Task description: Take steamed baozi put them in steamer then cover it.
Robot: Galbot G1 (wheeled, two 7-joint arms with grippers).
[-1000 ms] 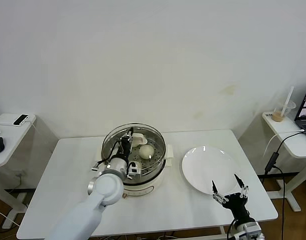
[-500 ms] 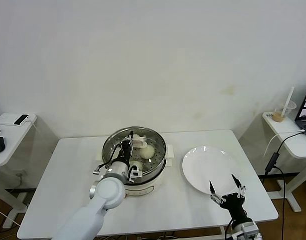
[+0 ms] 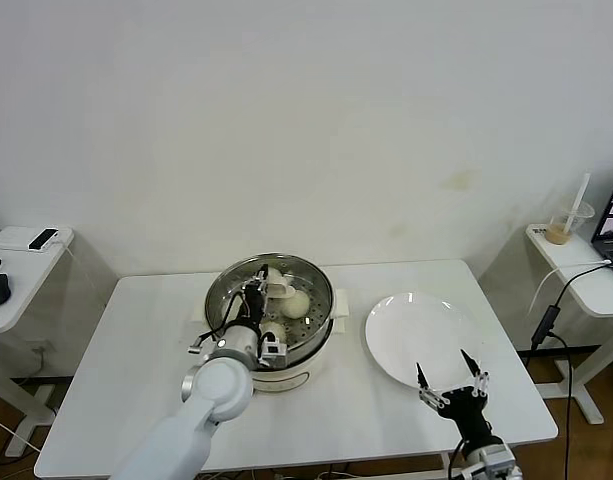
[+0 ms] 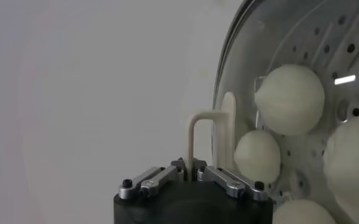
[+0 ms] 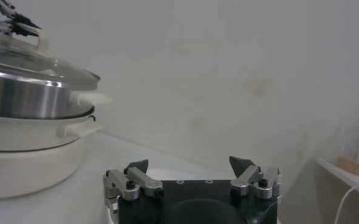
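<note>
Left gripper [image 4: 189, 172]: clenched on the cover's [image 3: 269, 291] bar handle, directly above the steamer [image 3: 286, 352].
Cover level, seated; baozi [image 4: 289, 99] beneath. Right gripper [image 3: 451, 385] idle, fingers spread, by the plate [image 3: 406, 325].

left gripper [image 4: 191, 172] fingers clamp cover [image 4: 228, 131] handle | baozi [image 4: 289, 99] beneath glass

No text seems readable on anything.
</note>
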